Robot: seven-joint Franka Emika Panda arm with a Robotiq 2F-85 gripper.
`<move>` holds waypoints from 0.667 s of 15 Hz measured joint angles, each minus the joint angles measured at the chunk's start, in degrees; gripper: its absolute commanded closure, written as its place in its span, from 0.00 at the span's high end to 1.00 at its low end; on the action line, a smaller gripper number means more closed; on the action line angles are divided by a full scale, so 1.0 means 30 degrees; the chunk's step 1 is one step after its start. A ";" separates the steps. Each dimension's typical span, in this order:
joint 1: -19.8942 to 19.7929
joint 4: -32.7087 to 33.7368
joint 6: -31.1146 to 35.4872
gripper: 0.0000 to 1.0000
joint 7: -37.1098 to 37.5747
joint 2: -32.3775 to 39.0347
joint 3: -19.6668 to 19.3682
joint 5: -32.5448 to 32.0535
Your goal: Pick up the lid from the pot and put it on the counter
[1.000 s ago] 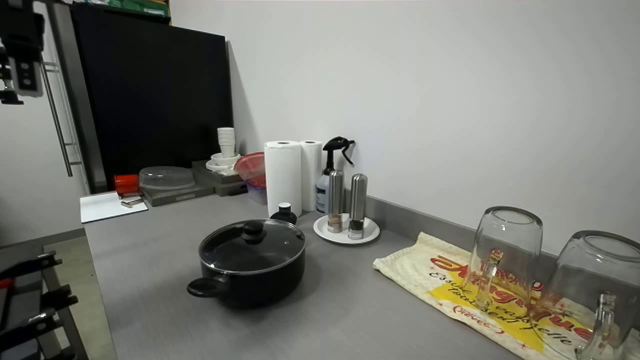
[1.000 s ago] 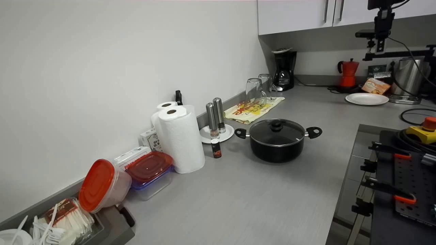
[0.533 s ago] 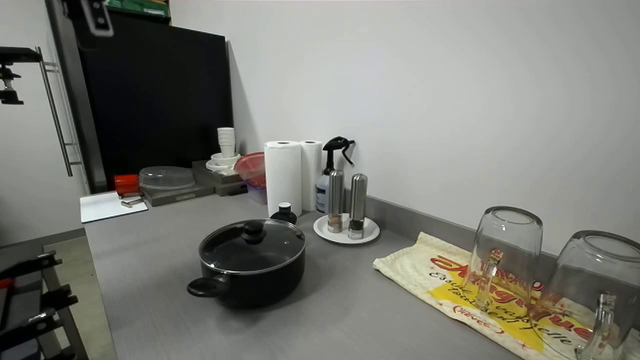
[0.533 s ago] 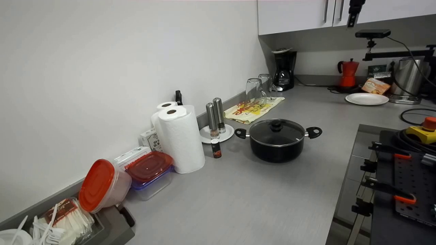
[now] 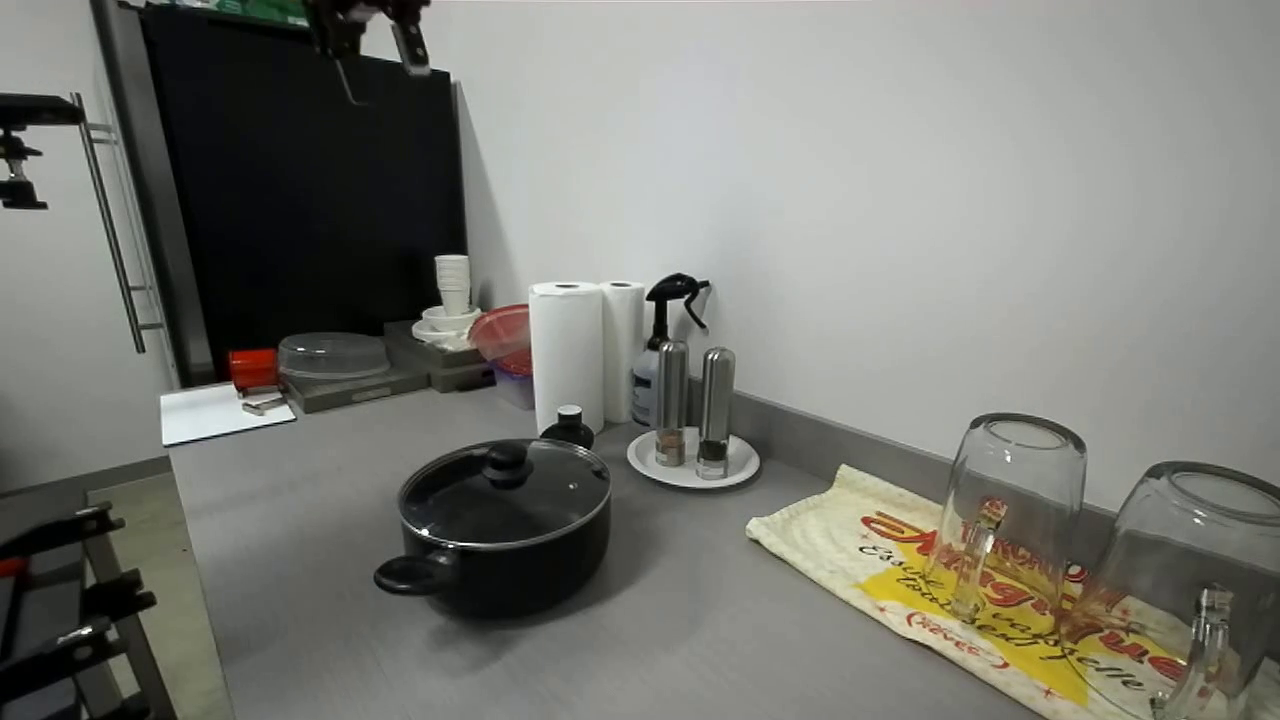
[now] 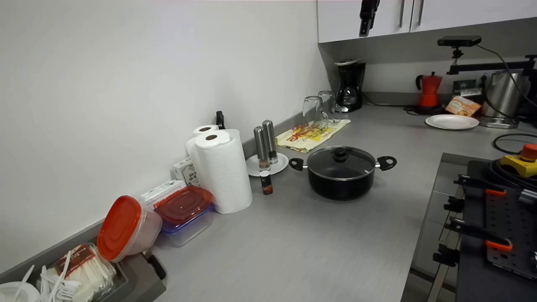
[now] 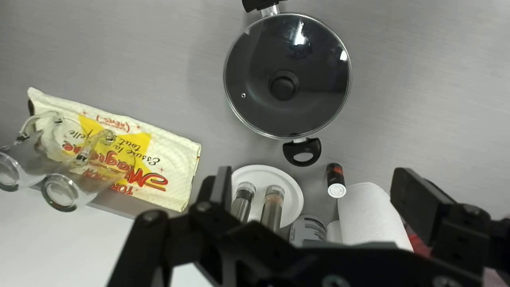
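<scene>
The lid [image 5: 480, 500] is dark glass with a silver rim and a black centre knob. It lies flat on the low black pot [image 5: 530, 580]. The lid [image 6: 352, 165] and pot [image 6: 340, 188] stand on the grey counter [image 6: 302, 247]. My gripper [image 5: 385, 85] hangs high above the counter, near the top edge in both exterior views [image 6: 365, 31], well apart from the lid. In the wrist view my gripper [image 7: 312, 173] has its fingers wide apart with nothing between them. The lid [image 7: 287, 111] is upper centre there, beyond the fingertips, knob visible.
Two metal grinders stand on a white plate [image 5: 742, 465] beside the pot. A small black bottle [image 6: 266, 183] and paper-towel rolls [image 6: 226, 176] are close by. Glass mugs [image 5: 1010, 480] stand upside down on a yellow-and-red cloth [image 5: 840, 530]. A wall [image 5: 850, 200] runs behind the counter.
My gripper has risen and swept sideways, from the far left towards the middle in an exterior view, until high above the counter. The pot and lid have not moved.
</scene>
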 measured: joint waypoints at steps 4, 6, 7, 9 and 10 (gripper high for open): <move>-0.0233 0.1362 0.0865 1.00 -0.0262 0.4865 -0.0736 0.0087; -0.0538 0.1912 0.0923 1.00 -0.0689 0.6976 -0.1185 0.0275; -0.0741 0.2150 0.0920 1.00 -0.0932 0.7872 -0.1356 0.0420; -0.1199 0.2594 0.0882 1.00 -0.1496 0.9380 -0.1550 0.0860; -0.1400 0.2797 0.0855 1.00 -0.1698 0.9988 -0.1563 0.1084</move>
